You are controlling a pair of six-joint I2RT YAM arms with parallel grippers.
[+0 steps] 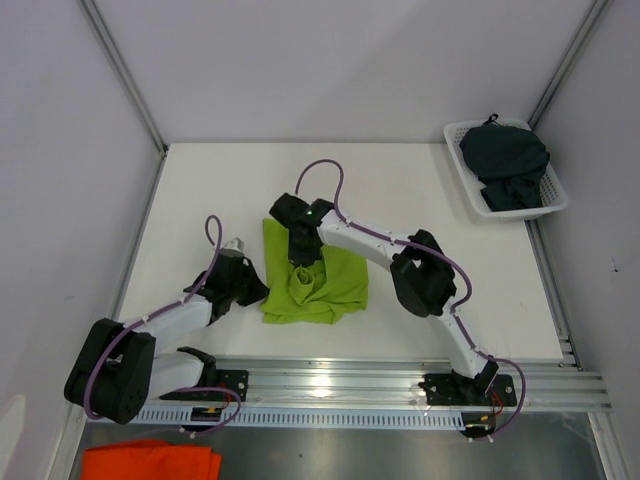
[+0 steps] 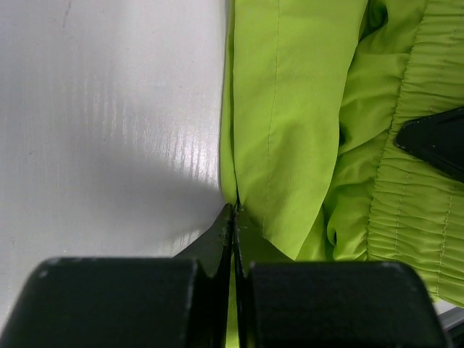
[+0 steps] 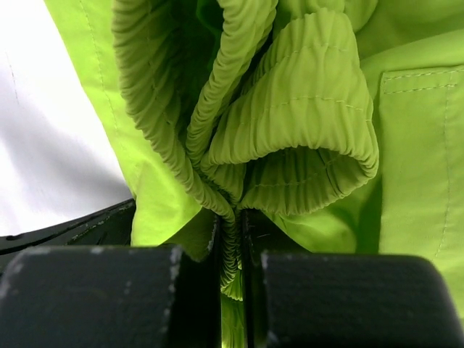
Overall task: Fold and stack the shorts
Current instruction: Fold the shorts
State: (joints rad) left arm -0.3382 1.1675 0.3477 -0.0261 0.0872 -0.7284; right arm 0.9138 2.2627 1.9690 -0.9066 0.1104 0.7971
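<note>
Right end effector (image 3: pixel 230 216) pinching green shorts (image 1: pixel 322 288); dark shorts (image 1: pixel 505 165) in basket (image 1: pixel 556 192).

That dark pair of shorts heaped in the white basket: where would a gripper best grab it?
Probably a raised fold on top of the dark shorts, coming straight down from above. They lie bunched in a mound, so the top offers loose fabric to pinch, and the basket walls block a sideways approach.
</note>
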